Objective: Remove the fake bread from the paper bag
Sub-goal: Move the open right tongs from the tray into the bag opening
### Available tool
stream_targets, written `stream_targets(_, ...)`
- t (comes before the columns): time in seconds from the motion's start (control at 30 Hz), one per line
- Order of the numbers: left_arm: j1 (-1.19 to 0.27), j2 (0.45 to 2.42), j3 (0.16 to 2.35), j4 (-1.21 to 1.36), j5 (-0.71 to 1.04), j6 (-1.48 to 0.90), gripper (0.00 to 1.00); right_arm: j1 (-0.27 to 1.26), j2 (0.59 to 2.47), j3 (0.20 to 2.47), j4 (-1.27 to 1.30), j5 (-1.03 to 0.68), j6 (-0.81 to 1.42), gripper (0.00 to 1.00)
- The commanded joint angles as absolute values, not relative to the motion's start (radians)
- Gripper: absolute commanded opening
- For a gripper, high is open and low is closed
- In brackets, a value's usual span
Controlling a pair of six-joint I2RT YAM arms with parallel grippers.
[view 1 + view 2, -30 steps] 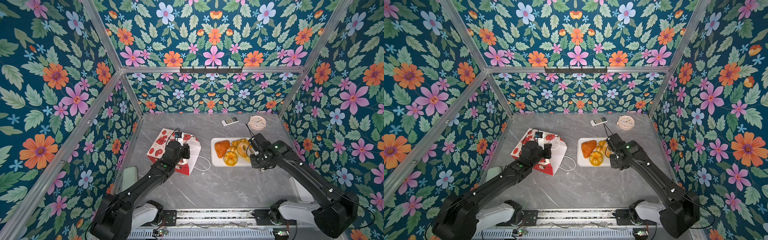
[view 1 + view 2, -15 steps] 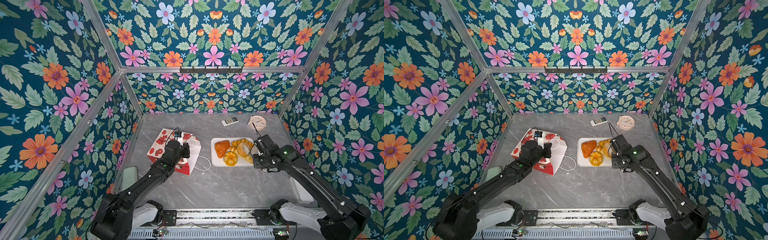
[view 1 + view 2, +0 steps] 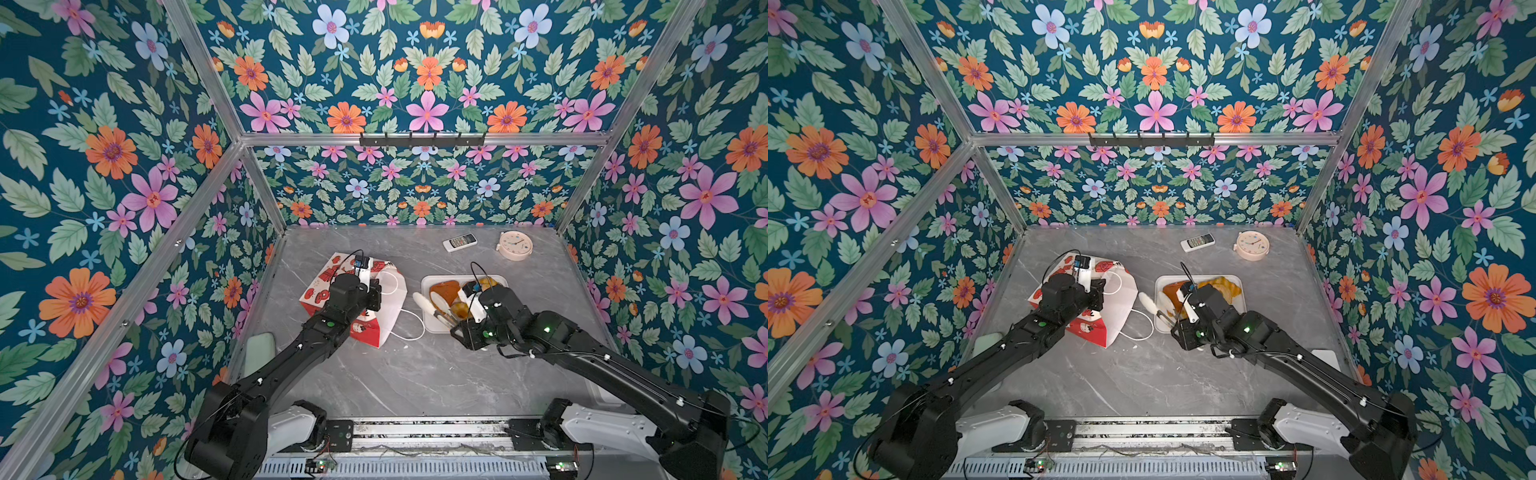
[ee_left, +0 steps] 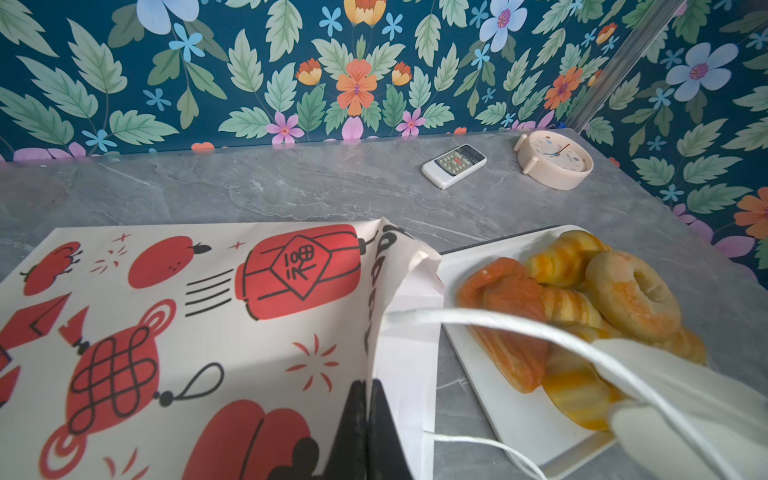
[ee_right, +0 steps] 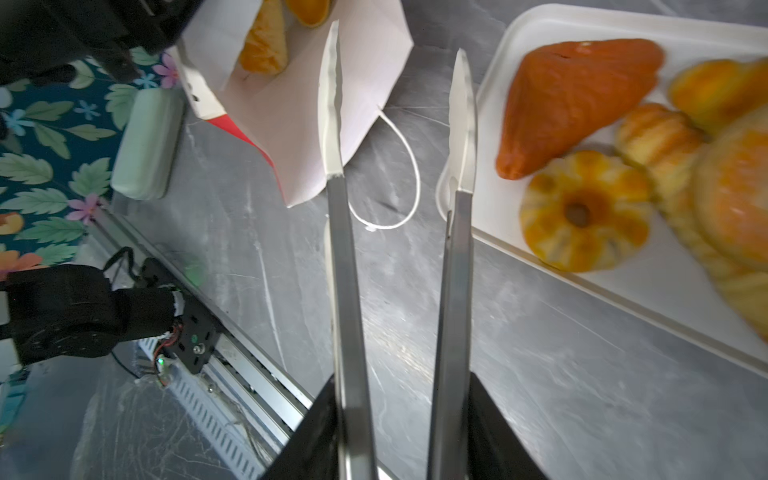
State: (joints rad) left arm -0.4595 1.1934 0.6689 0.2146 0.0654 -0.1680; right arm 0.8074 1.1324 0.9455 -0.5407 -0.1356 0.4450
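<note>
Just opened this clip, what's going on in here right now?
The left tool is shut on the rim of the paper bag, holding its mouth open toward the white tray. The right tool grips a pair of tongs; their tips are apart and empty, poised between bag and tray. Several pieces of fake bread already lie on the tray. At least one more piece shows inside the bag, so the job is not finished.

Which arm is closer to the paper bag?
Left. The left end effector pinches the bag's edge; the right end effector, holding tongs, hovers by the tray.
</note>
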Motion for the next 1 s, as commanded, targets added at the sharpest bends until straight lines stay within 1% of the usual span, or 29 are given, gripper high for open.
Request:
stream_targets(0.0, -0.454, 1.194, 0.658, 0.304, 0.133, -0.131, 0.0, 0.823, 1.181, 0.922, -0.279, -0.244, 0.499, 0.42)
stream_targets(0.17, -0.454, 1.158, 0.611, 0.378, 0.215, -0.125, 0.0, 0.83, 1.269, 0.932, -0.183, -0.312, 0.506, 0.42)
stream_targets(0.3, -0.454, 1.127, 0.592, 0.384, 0.275, -0.099, 0.0, 0.832, 1.36, 0.945, -0.122, -0.351, 0.511, 0.42)
stream_targets(0.43, -0.454, 1.084, 0.569, 0.384, 0.279, -0.075, 0.0, 0.839, 1.454, 0.982, -0.101, -0.366, 0.512, 0.41)
stream_targets(0.6, -0.454, 1.082, 0.583, 0.354, 0.31, -0.066, 0.0, 0.85, 1.545, 1.037, -0.105, -0.318, 0.529, 0.4)
stream_targets(0.73, -0.454, 1.102, 0.596, 0.359, 0.319, -0.09, 0.0, 0.859, 1.588, 1.063, -0.097, -0.265, 0.537, 0.4)
stream_targets(0.9, -0.454, 1.125, 0.611, 0.376, 0.352, -0.118, 0.0, 0.879, 1.629, 1.108, -0.129, -0.153, 0.51, 0.4)
stream_targets(0.97, -0.454, 1.123, 0.612, 0.385, 0.362, -0.124, 0.0, 0.885, 1.649, 1.124, -0.13, -0.149, 0.502, 0.39)
